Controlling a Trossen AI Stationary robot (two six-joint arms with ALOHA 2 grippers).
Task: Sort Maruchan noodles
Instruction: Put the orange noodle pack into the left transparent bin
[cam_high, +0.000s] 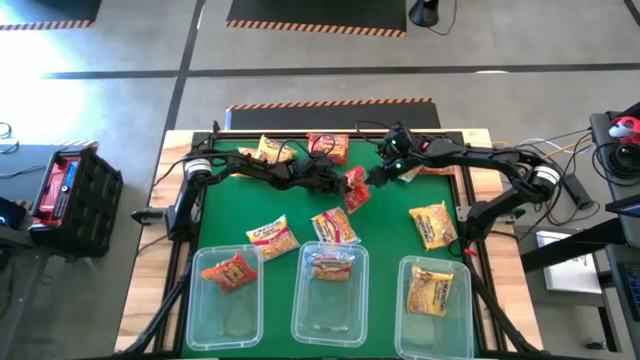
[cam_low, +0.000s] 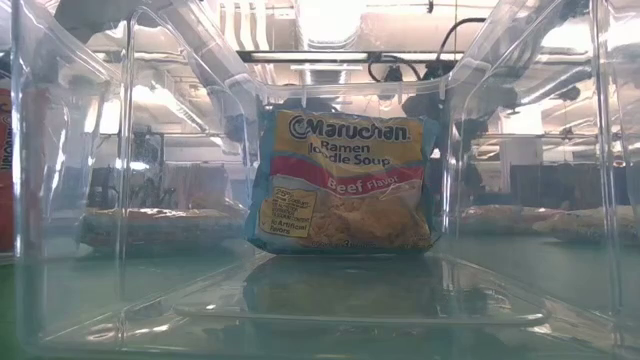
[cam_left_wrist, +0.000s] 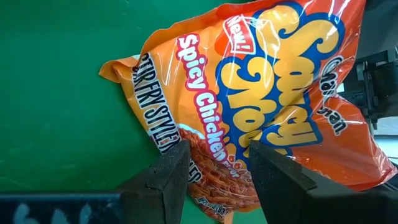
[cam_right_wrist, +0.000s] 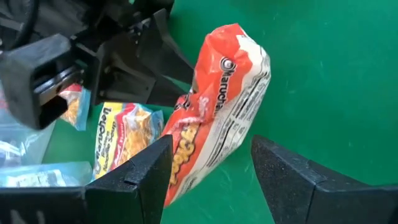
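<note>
An orange-red Maruchan packet (cam_high: 357, 189) (cam_left_wrist: 261, 81) (cam_right_wrist: 227, 81) sits mid-table between both grippers. My left gripper (cam_high: 343, 185) (cam_left_wrist: 217, 168), reaching in from the left, is shut on it. My right gripper (cam_high: 382, 174) (cam_right_wrist: 211, 174) comes from the far right and is open. Its fingers are near the packet's free end, and I cannot tell whether they touch it. Loose packets lie flat on the green mat (cam_high: 272, 238) (cam_high: 335, 225) (cam_high: 433, 223) (cam_high: 268, 150) (cam_high: 328, 147). My left gripper pinches the orange-red packet between its two fingers at the printed end of the wrapper (cam_left_wrist: 217, 155). It comes slanting down from the table's left. The packet stands on edge and tilted. Its other end (cam_right_wrist: 239, 43) sticks out toward my right gripper. Whether any part rests on the mat is hidden.
Three clear tubs line the near edge. The left tub (cam_high: 205, 305) holds a red packet (cam_high: 232, 270). The middle tub (cam_high: 300, 320) holds a yellow-pink packet (cam_high: 333, 265) (cam_low: 345, 180). The right tub (cam_high: 460, 320) holds a yellow packet (cam_high: 430, 290). Bare green mat lies left of centre (cam_high: 225, 205).
</note>
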